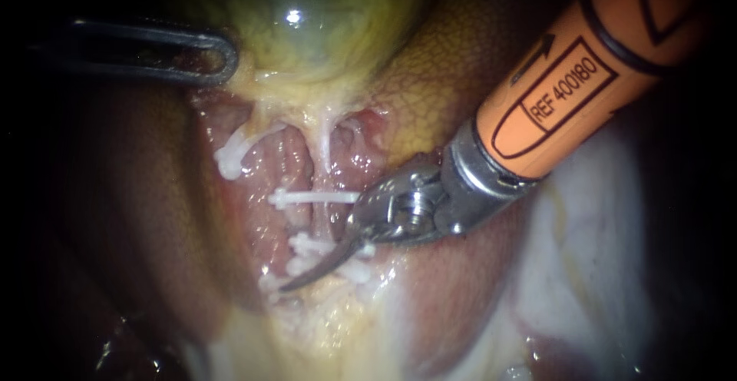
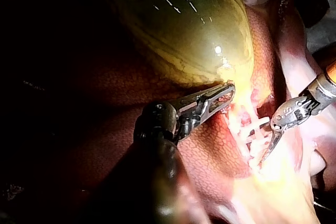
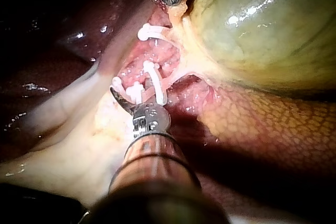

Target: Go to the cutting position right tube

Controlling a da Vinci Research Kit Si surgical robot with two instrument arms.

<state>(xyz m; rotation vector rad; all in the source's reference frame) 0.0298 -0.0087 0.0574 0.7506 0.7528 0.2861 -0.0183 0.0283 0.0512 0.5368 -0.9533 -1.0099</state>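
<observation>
right instrument (image 1: 332, 249): curved blades, spread going by the right wrist view, nothing pinched. Long blade points to 7 o'clock, tip lying over the lower clips (image 1: 307, 244).
hinge: just beside the right tube (image 1: 326, 150) at its 3 o'clock, close against the end of the upper clip (image 1: 311, 197).
right tube: pale strand running 12 to 6 down the opened bed. Upper clip set crosswise on it, lower clips bunched at 6 o'clock, short bare stretch between.
left tube (image 1: 244, 139): at 9 o'clock of the right tube, carries the left-tube clip (image 1: 229, 160), apart from the blades.
left instrument (image 1: 224, 58): jaws pinched on neck tissue of the gallbladder (image 1: 307, 35), at 10 o'clock of the clips. Both tubes look taut.
liver (image 1: 430, 104): at 1 o'clock, behind the orange shaft.
step: approach, late stage by the look. Blades at the right tube but apparently not straddling the bare stretch yet.
next move: small correction, probably a draw-back toward 2 o'clock so the bare stretch sits between the blades, clear of both clip groups. Watch the tip against the bed underneath. No closing in this step.
</observation>
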